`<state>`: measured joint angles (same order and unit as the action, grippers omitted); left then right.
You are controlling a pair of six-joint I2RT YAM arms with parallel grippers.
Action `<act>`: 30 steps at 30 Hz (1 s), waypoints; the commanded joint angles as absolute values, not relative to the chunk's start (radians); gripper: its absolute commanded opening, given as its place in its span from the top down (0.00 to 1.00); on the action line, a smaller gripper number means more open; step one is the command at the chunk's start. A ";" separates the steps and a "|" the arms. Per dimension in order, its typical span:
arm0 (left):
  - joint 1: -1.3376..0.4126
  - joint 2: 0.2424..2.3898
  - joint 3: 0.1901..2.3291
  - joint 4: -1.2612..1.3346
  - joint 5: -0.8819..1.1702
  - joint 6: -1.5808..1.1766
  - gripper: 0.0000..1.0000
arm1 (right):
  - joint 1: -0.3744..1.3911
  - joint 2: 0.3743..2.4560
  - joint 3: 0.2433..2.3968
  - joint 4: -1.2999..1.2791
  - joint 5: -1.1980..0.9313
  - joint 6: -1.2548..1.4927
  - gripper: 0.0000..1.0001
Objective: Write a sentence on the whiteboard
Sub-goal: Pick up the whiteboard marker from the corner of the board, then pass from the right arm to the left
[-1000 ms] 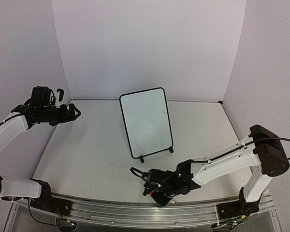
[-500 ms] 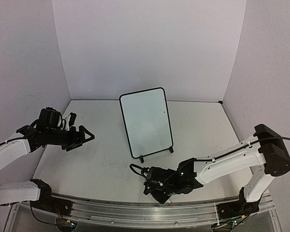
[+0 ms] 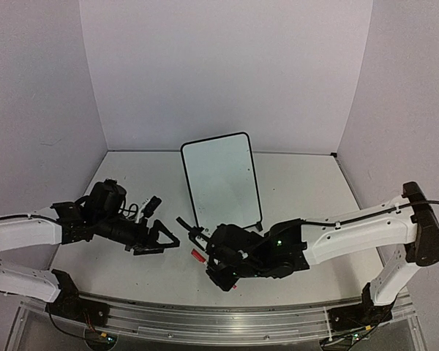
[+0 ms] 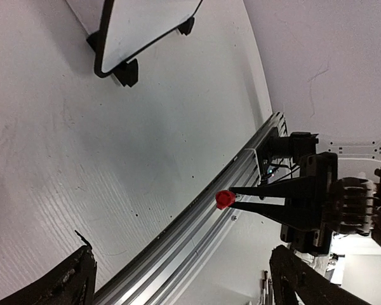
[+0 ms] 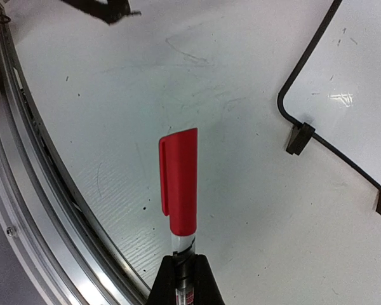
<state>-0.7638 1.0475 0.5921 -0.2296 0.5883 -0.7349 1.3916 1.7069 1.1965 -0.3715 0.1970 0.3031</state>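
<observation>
Right gripper (image 5: pixel 183 270): clenched tight on a marker (image 5: pixel 180 244), pinching the barrel just below its red cap (image 5: pixel 179 184). The clear part of the barrel shows right at the fingertips. The marker sticks straight out past the fingers, cap end foremost.

From the left wrist camera the same grip shows from the side: two thin black fingers (image 4: pixel 267 189) meeting at the cap, which points toward that camera.

Left gripper (image 3: pixel 164 223): released, jaws spread wide, nothing between them or touching them. It faces the right gripper from the left and sits near it, a gap between (jaw tips show at the bottom corners of its own wrist view).

Whiteboard (image 3: pixel 221 183): stands propped on its two black feet (image 5: pixel 300 139) mid-table, tilted back, just behind the two grippers. Neither gripper touches it. Its face is white, with a few small dark specks in the right wrist view.

Table (image 3: pixel 314 190): white, scuffed with faint marks. An aluminium rail (image 3: pixel 205 322) runs along the near edge.
</observation>
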 commanded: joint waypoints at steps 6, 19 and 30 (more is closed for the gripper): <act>-0.868 1.192 0.689 -0.035 0.663 -0.777 0.20 | 1.385 1.710 1.272 -0.345 0.186 0.192 1.00; -0.894 1.278 0.715 -0.005 0.690 -0.815 0.61 | 1.384 1.703 1.254 -0.307 0.185 0.175 1.00; -0.896 1.257 0.656 0.121 0.612 -0.903 1.00 | 1.368 1.647 1.187 -0.240 0.214 0.216 0.89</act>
